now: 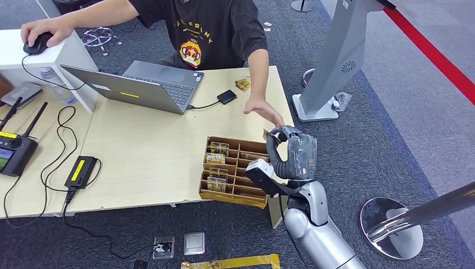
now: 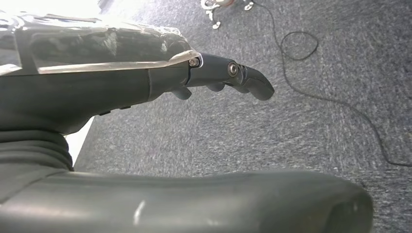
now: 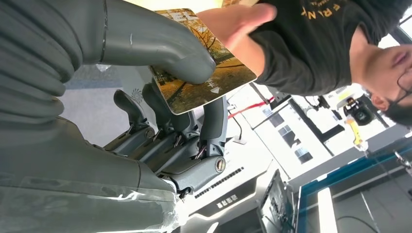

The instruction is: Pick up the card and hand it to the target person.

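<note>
My right hand (image 1: 294,151) is raised at the table's right end and pinches a yellow-brown picture card (image 3: 204,82) between thumb and fingers. In the head view just the card's corner (image 1: 265,135) sticks out past the fingers. A person in a black T-shirt (image 1: 207,31) sits behind the table and stretches an open hand (image 1: 263,110) toward mine; in the right wrist view that person's hand (image 3: 233,24) shows behind the card, past its edge. My left hand (image 2: 145,82) hangs over grey carpet with its fingers loosely extended and nothing in them.
A brown card box (image 1: 235,171) with several cards stands at the table's front right corner. A laptop (image 1: 140,84), a black drive (image 1: 226,96), a power brick (image 1: 81,171) and a controller (image 1: 17,151) lie on the table (image 1: 145,140). A grey kiosk stand (image 1: 330,61) rises to the right.
</note>
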